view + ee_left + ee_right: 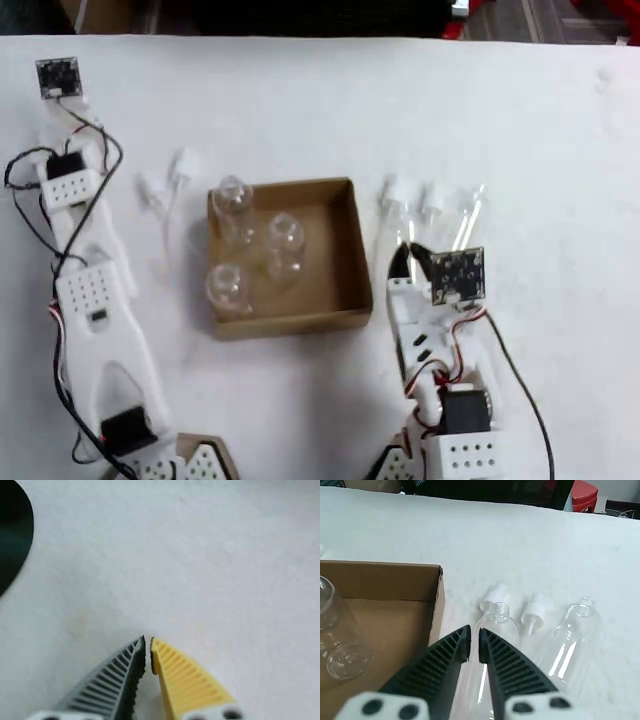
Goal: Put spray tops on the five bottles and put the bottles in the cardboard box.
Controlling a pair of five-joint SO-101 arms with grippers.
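My left fingers (pixel 148 650), one grey and one yellow, are pressed together at the tips with only a sliver between them. They pinch nothing and hang over a bare white stretch of the counter (pixel 210 555).

My right fingers (pixel 474 641), both black, are likewise drawn together with a thin slit between them and hold nothing. From the high view they sit just beside the right wall of the cardboard box (pixel 290 322). Right under them a clear bottle (pixel 503 619) lies on its side on the counter with its neck open. One white spray top (pixel 494 596) lies just past that neck; I cannot tell whether they touch. A second clear bottle (pixel 574 637) lies beside the first, also uncapped. A second spray top (pixel 535 611) lies between the two necks.

Inside the box are three more clear bottles (pixel 232 200) (pixel 283 240) (pixel 225 285), grouped toward its left half. I cannot tell whether any of them carries a top. On the counter left of the box, near its far corner, lie two more spray tops (pixel 183 163) (pixel 150 185), close together, with thin tubes trailing from them.
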